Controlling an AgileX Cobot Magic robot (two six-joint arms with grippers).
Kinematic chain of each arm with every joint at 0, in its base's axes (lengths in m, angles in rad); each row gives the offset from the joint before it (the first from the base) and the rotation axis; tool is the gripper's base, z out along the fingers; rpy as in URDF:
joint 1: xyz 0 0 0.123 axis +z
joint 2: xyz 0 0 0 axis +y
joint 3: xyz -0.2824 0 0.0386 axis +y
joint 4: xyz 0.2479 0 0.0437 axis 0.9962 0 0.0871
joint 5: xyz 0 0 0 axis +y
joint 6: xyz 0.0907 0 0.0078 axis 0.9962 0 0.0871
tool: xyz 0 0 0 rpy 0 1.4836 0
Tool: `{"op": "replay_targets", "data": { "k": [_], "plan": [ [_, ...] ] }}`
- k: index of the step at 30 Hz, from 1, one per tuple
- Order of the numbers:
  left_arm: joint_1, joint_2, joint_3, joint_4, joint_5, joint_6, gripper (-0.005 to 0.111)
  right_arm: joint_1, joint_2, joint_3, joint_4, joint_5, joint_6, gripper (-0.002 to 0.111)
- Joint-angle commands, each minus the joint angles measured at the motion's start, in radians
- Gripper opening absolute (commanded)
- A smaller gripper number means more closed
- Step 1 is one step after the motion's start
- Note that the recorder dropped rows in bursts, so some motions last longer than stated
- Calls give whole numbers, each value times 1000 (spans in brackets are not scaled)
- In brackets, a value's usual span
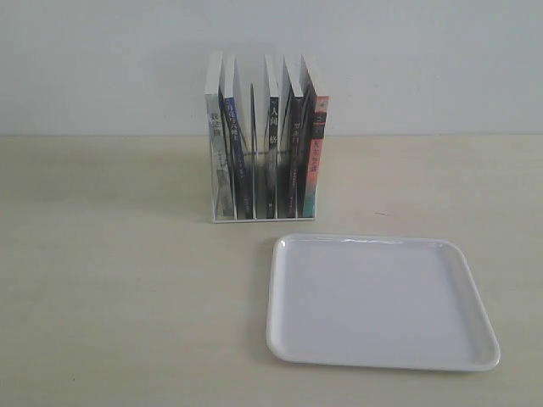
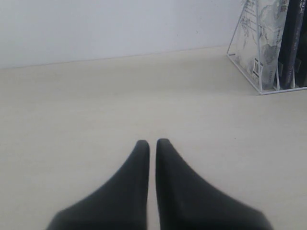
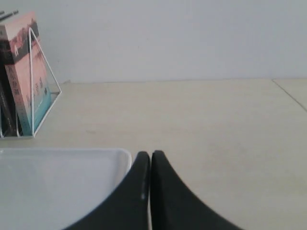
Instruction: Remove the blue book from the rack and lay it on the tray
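The blue book (image 1: 230, 127) stands upright in the white wire rack (image 1: 263, 217), second from the left, its dark blue spine facing the camera. In front of the rack and to its right, the white tray (image 1: 382, 301) lies flat with nothing on it. Neither gripper shows in the exterior view. My left gripper (image 2: 152, 142) is shut with nothing in it, low over bare table, well apart from the rack (image 2: 261, 76). The right gripper (image 3: 151, 153) is also shut and holds nothing, beside a corner of the tray (image 3: 57, 182).
Several other books share the rack: a pale one (image 1: 214, 136) at the left end, black-spined ones (image 1: 272, 136) in the middle, a red-and-teal one (image 1: 316, 144) at the right end. A white wall rises just behind the rack. The pale table (image 1: 102, 297) extends left of the tray.
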Motion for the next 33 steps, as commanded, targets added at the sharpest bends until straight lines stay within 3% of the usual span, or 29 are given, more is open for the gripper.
{"op": "replay_targets", "data": {
  "k": [1,14,19,26,33],
  "plan": [
    [2,-3,-3,-2,-16,4,5,1,-5,-1,-2,-168,-3,0],
    [2,-3,-3,-2,-16,4,5,1,-5,-1,18,-565,-40,0],
    [2,-3,-3,-2,-16,4,5,1,34,-141,40,-395,-92,0],
    [2,-3,-3,-2,-16,4,5,1,350,-383,40,-106,-95,0],
    [2,-3,-3,-2,-16,4,5,1,541,-405,40,-225,-95,0]
  ]
}}
